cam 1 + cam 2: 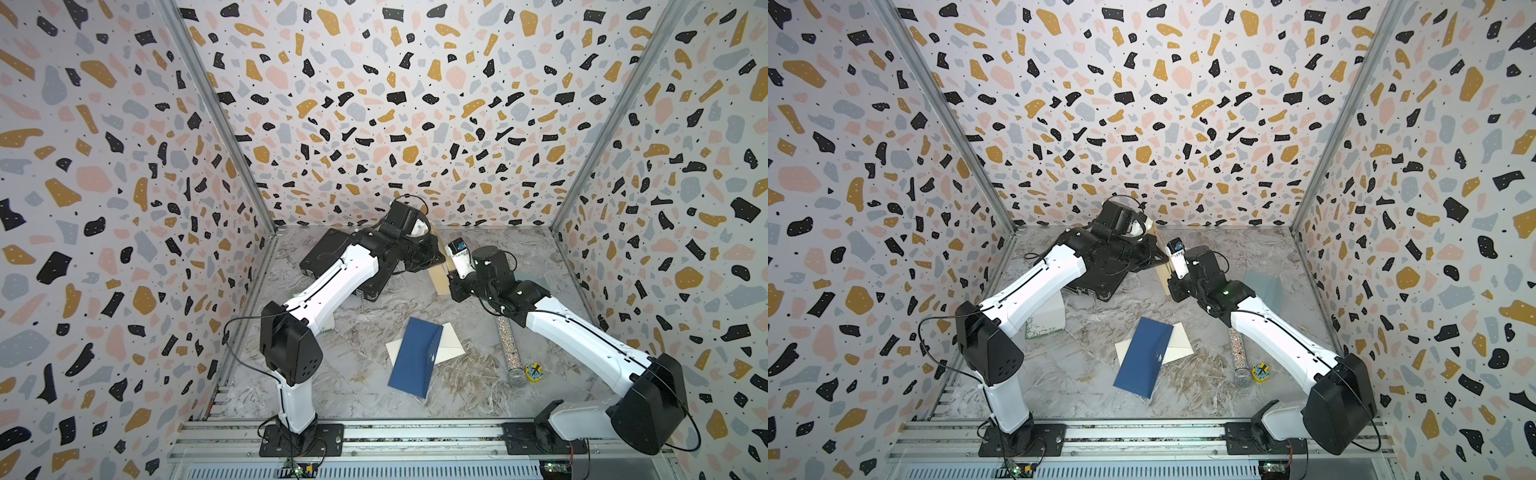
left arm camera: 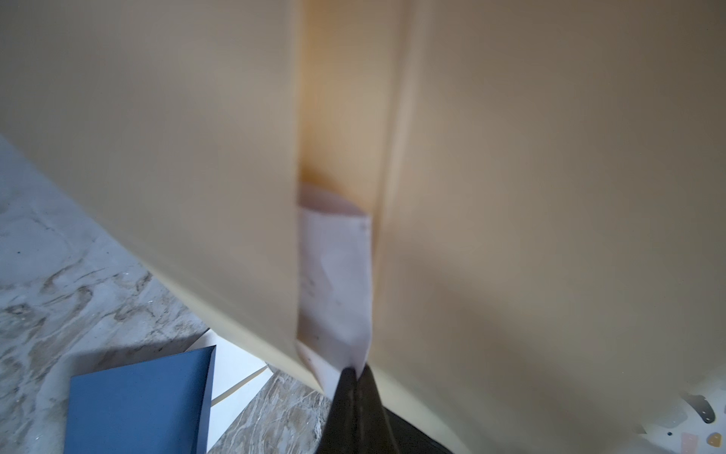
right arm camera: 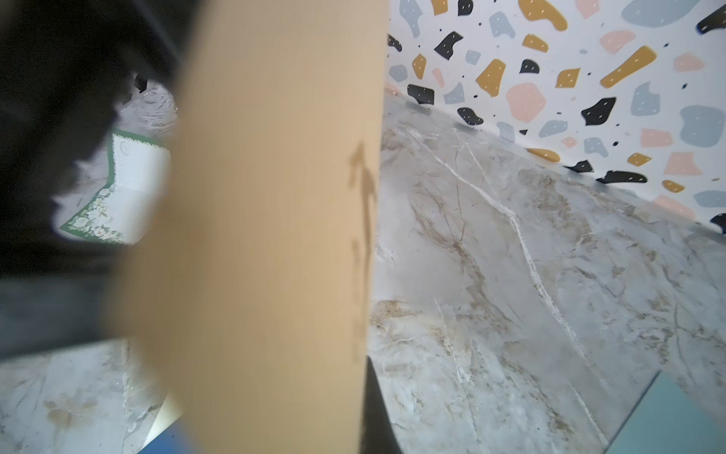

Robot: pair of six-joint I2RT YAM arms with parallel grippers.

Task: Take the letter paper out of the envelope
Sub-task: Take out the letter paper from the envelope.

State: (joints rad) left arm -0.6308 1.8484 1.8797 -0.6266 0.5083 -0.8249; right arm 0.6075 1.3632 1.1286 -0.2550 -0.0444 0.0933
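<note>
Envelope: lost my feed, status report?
Left gripper shut on letter paper. Right gripper shut on envelope. Paper mostly inside. Nothing seen blocking.

The tan envelope (image 1: 439, 279) is raised above the surface at the far middle, its faces spread apart in a narrow gap. In that gap sits the white, creased letter paper (image 2: 334, 283), its lower corner poking out.
</note>
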